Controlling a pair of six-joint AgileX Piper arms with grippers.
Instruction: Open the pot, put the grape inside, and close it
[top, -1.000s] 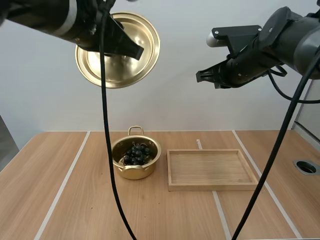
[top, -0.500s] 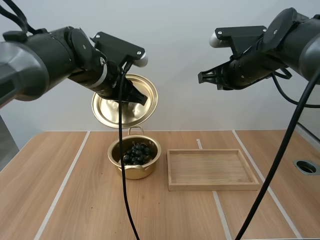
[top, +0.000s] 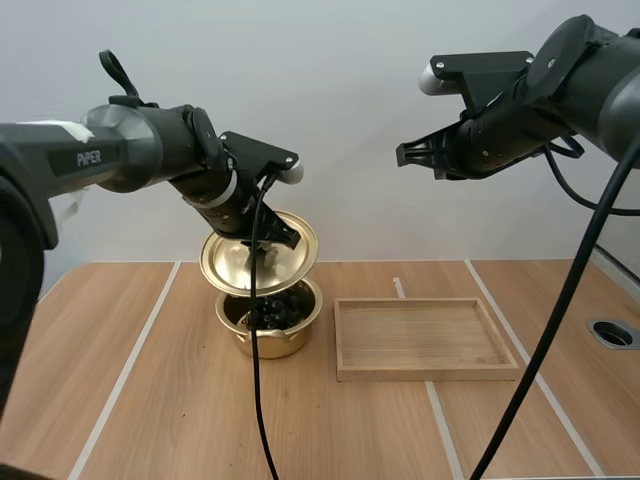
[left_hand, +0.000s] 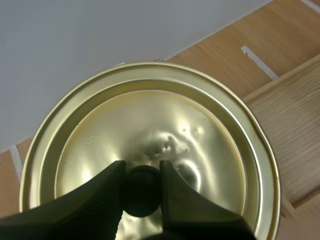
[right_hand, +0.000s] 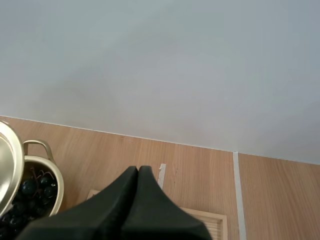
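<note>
Brass-coloured lid (top: 228, 262) hangs tilted just above the pot (top: 268, 342) on the desk (top: 150, 400). Left gripper (left_hand: 142, 167): jaws pinch the lid's black knob (left_hand: 141, 195). Grapes (top: 285, 308) lie inside the pot, partly hidden by the lid. Wooden tray (top: 425, 372) sits just beside the pot. Right gripper (right_hand: 138, 172) is high over the tray, jaws closed together, holding nothing.

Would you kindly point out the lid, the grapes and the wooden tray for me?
lid (top: 225, 265), high view, on its shiny gold face.
grapes (top: 283, 308), high view, on the middle of the dark bunch.
wooden tray (top: 425, 374), high view, on its near rim.
</note>
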